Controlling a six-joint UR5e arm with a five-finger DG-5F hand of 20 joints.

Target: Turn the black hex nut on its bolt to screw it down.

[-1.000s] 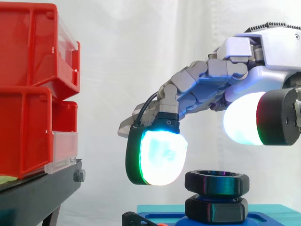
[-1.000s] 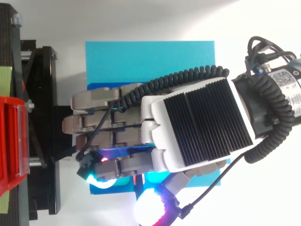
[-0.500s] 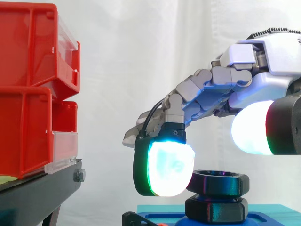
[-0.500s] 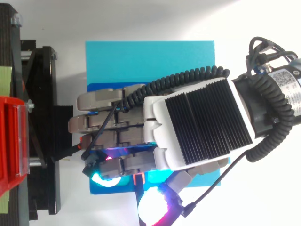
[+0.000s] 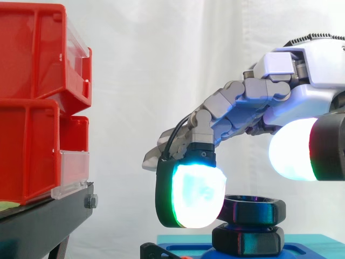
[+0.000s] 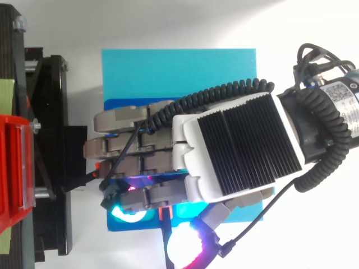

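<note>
We see the hand [image 5: 253, 108] reaching in from the right, with its fingers stretched forward and sloping down toward the black hex nut [image 5: 252, 209]. The fingers are loosely extended rather than curled, and they close around nothing. One fingertip pad [image 5: 193, 194], glowing white-cyan with a green rim, hangs at the nut's left side and overlaps its left edge in the side view. We cannot tell whether it touches the nut. The thumb pad [image 5: 294, 149], glowing white, sits higher and to the right, well clear of the nut's top.

The nut lies flat and level. It sits directly above a second black hex piece [image 5: 248, 240], which stands on the blue base plate [image 6: 179, 73]. A narrow gap separates the two.

From above, the back of the hand covers the near half of the plate, and the fingers point toward the black stand [image 5: 43, 226]. A cyan glow and a white-magenta glow show at the hand's lower edge.

On the left, the red bins [image 5: 32, 97] are stacked on the stand, well apart from the hand. The white curtain [image 5: 161, 65] hangs behind.
</note>
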